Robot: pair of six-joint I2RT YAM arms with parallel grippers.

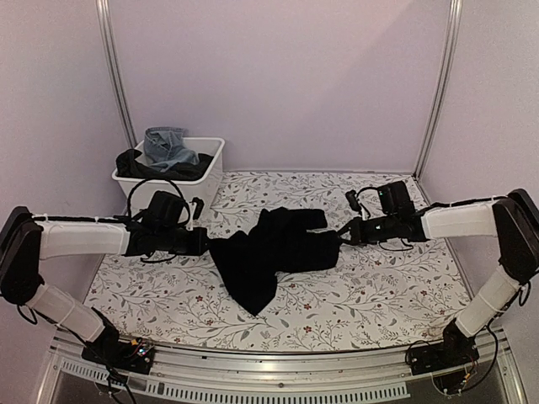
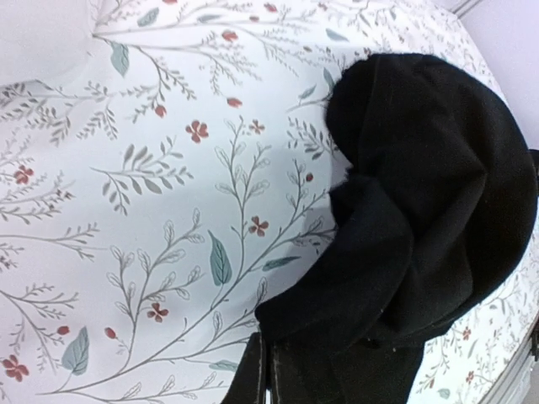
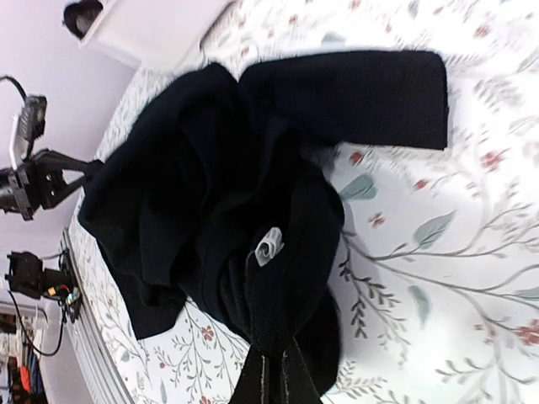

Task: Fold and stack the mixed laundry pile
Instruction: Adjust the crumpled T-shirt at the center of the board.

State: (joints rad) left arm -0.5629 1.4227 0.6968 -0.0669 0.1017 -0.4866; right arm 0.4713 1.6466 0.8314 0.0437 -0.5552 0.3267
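Observation:
A large black cloth piece (image 1: pixel 269 252) hangs stretched between my two grippers over the middle of the floral table (image 1: pixel 379 290). My left gripper (image 1: pixel 205 241) is shut on its left edge; the cloth bunches in front of the fingers in the left wrist view (image 2: pixel 421 210). My right gripper (image 1: pixel 344 236) is shut on its right edge, and the right wrist view shows the cloth (image 3: pixel 219 194) with a small white label (image 3: pixel 269 245) near the pinch. Light blue denim jeans (image 1: pixel 167 146) and dark clothes (image 1: pixel 135 162) lie in the bin at the back left.
A white plastic bin (image 1: pixel 206 181) stands at the back left of the table. Metal frame posts (image 1: pixel 115 71) rise at both back corners. The table's front rail (image 1: pixel 278 370) runs between the arm bases.

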